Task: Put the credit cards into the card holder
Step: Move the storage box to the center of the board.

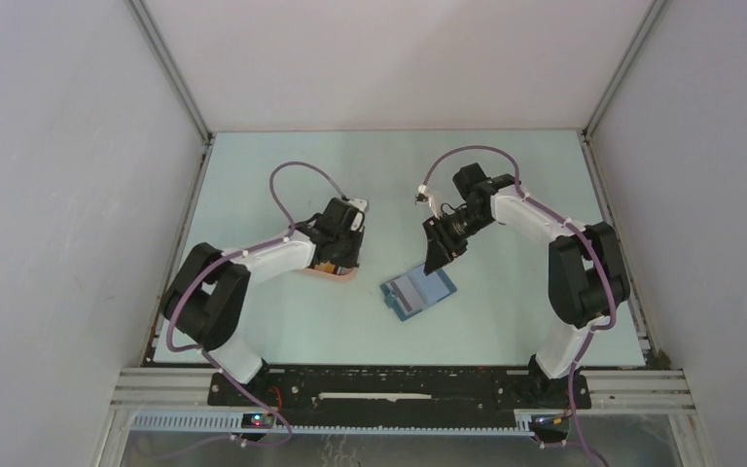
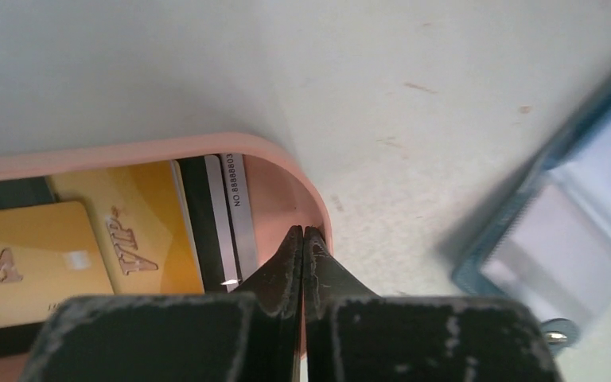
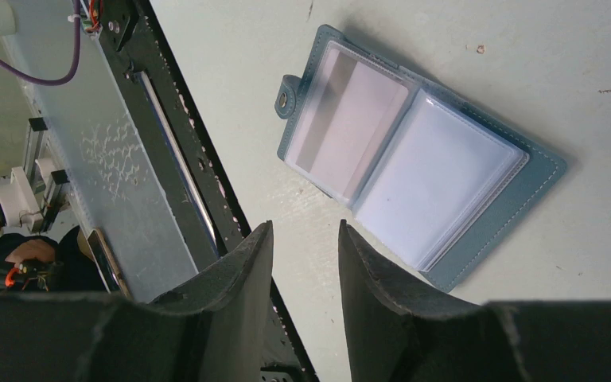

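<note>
The credit cards lie in a salmon-pink tray (image 2: 127,150): two yellow-orange cards (image 2: 135,231) overlap, with a black card (image 2: 195,215) bearing a pale strip beside them. My left gripper (image 2: 303,231) is shut with nothing showing between its tips, which point at the tray's inner corner just right of the black card. The card holder (image 3: 414,159) lies open on the table, its blue cover down and clear slots up; in the top view the card holder (image 1: 418,291) is right of the tray (image 1: 338,277). My right gripper (image 3: 306,227) hangs open above its far edge, holding nothing.
The arms' black base rail (image 3: 183,159) runs along the table's near edge, close to the card holder. White walls enclose the pale table (image 1: 506,175) on three sides. The left gripper (image 1: 338,255) hides most of the tray in the top view.
</note>
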Motion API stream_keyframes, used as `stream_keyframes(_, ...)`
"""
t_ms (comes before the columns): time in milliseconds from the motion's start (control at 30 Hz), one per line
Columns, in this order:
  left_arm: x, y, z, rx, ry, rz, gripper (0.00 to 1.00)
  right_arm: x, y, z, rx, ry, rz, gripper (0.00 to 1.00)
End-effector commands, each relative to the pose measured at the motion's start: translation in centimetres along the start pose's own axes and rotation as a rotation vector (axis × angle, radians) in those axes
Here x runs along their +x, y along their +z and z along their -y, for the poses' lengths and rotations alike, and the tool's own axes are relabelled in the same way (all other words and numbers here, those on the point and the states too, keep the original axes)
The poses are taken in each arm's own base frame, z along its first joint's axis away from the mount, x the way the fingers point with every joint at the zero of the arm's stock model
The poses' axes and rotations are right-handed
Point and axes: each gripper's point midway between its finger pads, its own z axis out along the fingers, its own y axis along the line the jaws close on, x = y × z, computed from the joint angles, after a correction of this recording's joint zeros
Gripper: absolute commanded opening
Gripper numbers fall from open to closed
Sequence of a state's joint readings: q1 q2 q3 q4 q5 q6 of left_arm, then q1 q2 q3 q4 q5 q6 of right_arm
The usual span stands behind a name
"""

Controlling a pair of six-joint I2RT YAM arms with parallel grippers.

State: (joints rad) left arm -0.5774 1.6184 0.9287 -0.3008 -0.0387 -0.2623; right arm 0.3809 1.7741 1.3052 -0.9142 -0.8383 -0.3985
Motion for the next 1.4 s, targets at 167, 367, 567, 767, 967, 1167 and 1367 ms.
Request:
stream_keyframes(167,-6.8,0.9,9.7,0.309,-0.079,0.127,0.04,-1.5,-1.9,-1.0,0.002,-0.056,0.065,0.45)
stream_keyframes(367,-10.5,-1.9,9.1,0.258,-0.084,0.287,0.15,-2.0,-3.5,-1.2,-0.011,-0.068,0.123,0.45)
stream_keyframes(567,-11.2,-8.8,5.5,0.166,-0.055,0.533,0.34,-3.2,-4.4,-2.9,0.005,-0.172,0.189,0.45)
stream_keyframes(767,-7.9,-12.6,-0.4,-0.008,-0.137,0.702,0.63,-6.2,-3.0,-6.5,0.023,-0.314,0.259,0.46)
stream_keyframes(967,-4.0,-12.4,-3.7,-0.005,-0.292,0.752,0.89,-9.7,1.4,-9.1,-0.055,-0.263,0.313,0.47)
stream_keyframes(1167,-2.1,-11.3,-4.6,0.029,-0.392,0.744,0.89,-13.4,5.7,-8.1,-0.051,-0.077,0.400,0.49)
stream_keyframes(1367,-1.3,-9.9,-6.1,0.016,-0.450,0.712,0.79,-13.7,10.0,-5.5,-0.068,0.131,0.387,0.55)
